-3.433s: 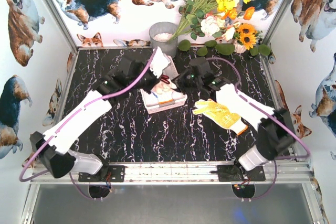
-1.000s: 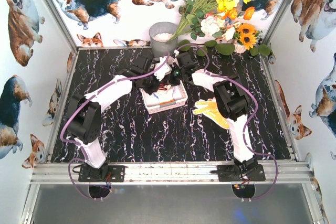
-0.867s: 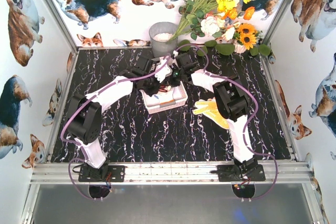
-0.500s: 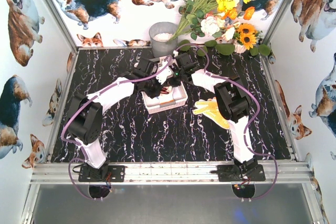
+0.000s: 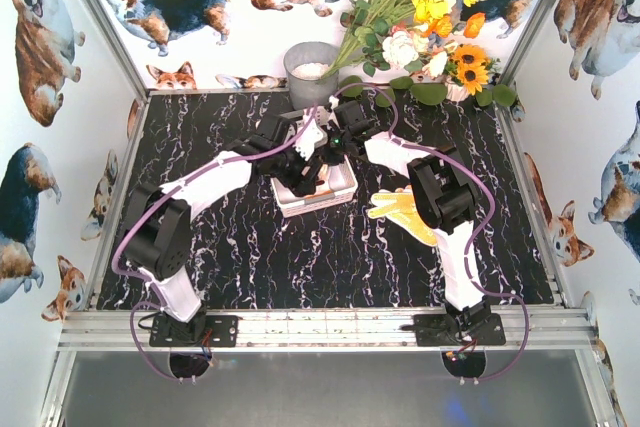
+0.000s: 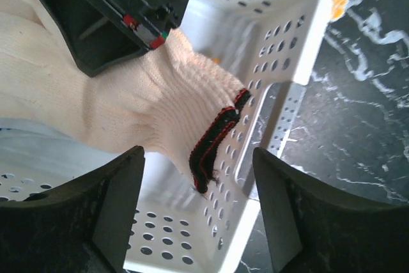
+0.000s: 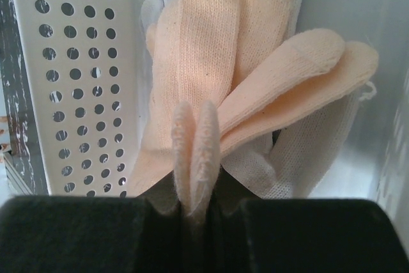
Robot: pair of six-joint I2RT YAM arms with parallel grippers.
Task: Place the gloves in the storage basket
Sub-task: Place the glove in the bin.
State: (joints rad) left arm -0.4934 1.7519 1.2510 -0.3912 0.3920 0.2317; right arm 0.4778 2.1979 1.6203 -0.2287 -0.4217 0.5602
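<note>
Cream knit glove [image 6: 160, 94] hangs inside the storage basket [image 6: 281, 4]; right gripper [image 7: 195, 202] clamps it to lower it; left gripper [image 6: 197, 155] gapes around it, gripping nothing.

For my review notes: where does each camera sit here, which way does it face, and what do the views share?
Top external: above and behind the robot, looking down; the left arm and right arm meet over the storage basket.
Left wrist: above the basket, looking down; its spread fingers flank a cream glove.
Right wrist: facing into the basket; the right gripper pinches that glove.
Shared: both wrist views show glove and basket.
</note>
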